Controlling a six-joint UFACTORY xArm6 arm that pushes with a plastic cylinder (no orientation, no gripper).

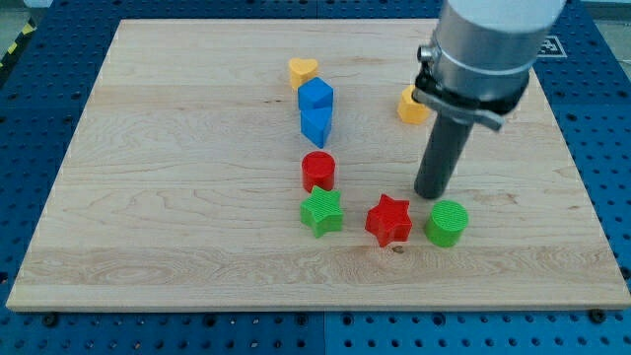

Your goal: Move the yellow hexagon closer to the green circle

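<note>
The yellow hexagon (pixel 409 105) lies toward the view's upper right, partly hidden behind the arm's grey body. The green circle (pixel 447 223) stands at the view's lower right. My tip (pixel 431 194) rests on the board between them, just above and slightly left of the green circle and well below the yellow hexagon. It touches neither block as far as I can see.
A yellow heart (pixel 303 71), two blue blocks (pixel 315 96) (pixel 315 125), a red circle (pixel 318 171), a green star (pixel 322 212) and a red star (pixel 389 220) lie left of my tip. The wooden board (pixel 148 197) sits on a blue perforated table.
</note>
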